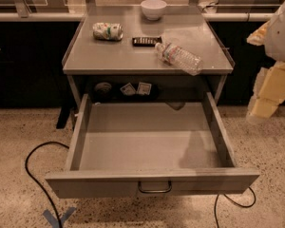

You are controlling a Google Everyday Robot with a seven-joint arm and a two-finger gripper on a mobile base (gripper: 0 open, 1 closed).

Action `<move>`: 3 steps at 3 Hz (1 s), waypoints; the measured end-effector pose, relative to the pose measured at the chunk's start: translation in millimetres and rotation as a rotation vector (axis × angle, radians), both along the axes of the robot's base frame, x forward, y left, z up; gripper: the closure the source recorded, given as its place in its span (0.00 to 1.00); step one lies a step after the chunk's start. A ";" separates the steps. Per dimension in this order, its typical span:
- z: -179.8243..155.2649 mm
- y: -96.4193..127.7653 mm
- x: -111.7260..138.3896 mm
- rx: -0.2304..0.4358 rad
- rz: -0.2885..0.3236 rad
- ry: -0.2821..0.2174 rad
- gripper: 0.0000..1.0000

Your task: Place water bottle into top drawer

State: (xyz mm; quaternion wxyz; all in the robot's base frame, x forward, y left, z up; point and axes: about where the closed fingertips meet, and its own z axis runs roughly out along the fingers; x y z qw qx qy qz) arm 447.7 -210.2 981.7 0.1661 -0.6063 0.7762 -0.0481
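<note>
The water bottle (179, 57) is seen lying on its side near the front right corner of the table top (109, 56), its cap turned toward a dark flat object (146, 41). A crushed can (107, 31) is placed toward the back left, a white bowl (153, 8) at the back edge. The top drawer (104, 185) is pulled fully out below. The gripper (266, 99) is held off the right edge, apart from the bottle; it is fully open.

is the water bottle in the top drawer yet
No, the water bottle lies on its side on the tabletop above the open top drawer, and the end effector hangs at the view's right edge.
</note>
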 end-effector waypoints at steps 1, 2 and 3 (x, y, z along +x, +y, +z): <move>8.9 8.9 25.4 -0.005 0.032 -0.060 0.00; 15.7 17.2 62.5 0.028 0.083 -0.110 0.00; 19.0 28.8 99.8 0.095 0.139 -0.140 0.00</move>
